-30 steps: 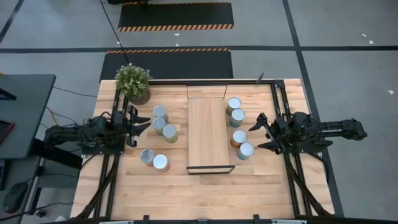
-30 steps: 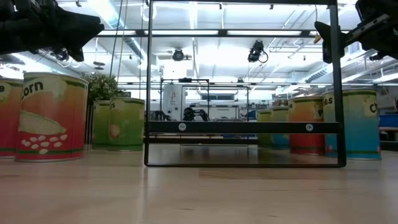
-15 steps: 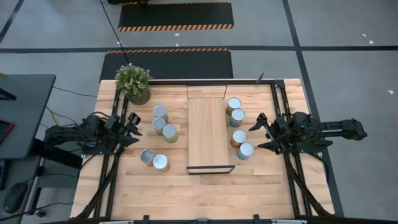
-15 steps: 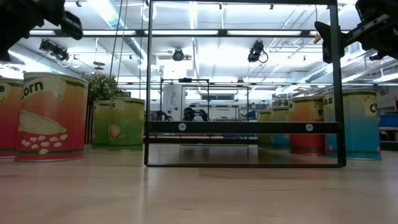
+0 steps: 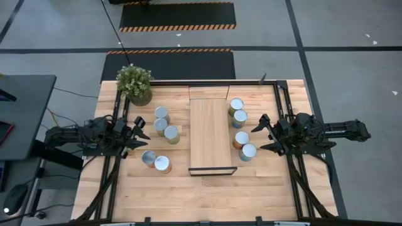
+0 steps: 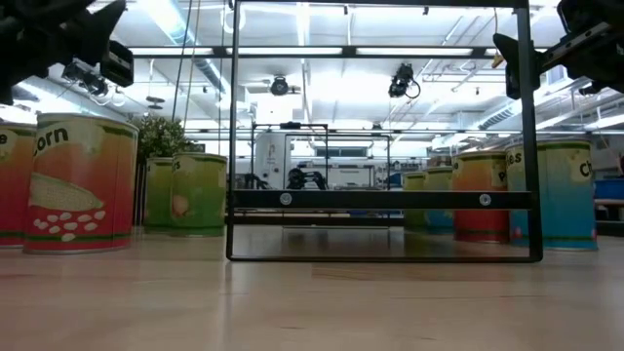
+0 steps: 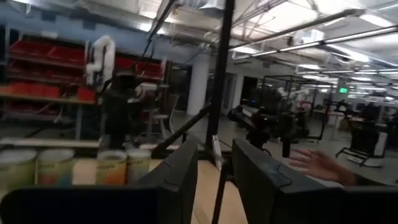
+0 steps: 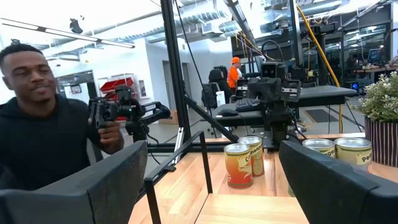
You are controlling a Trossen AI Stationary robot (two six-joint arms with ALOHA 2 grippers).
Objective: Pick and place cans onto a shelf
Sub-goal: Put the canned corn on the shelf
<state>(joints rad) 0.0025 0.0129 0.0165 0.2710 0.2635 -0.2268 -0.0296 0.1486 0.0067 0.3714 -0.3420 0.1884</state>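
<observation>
while both arms hang above the surface [image 5: 207,188] with nothing held, no can is on the shelf [image 5: 210,133] yet. the left tool [image 5: 139,132] is only partly open and empty, just beside the left cans [image 5: 164,130]; going in this narrow, it would likely knock one over. the right tool [image 5: 259,135] stands wide apart, empty, facing the right cans [image 5: 241,139]; these stand close together, so a finger may nudge a neighbour. the shelf lies between the two groups, its long axis running from the near edge toward the plant [image 5: 134,82] side. all cans stand upright, tops up.
</observation>
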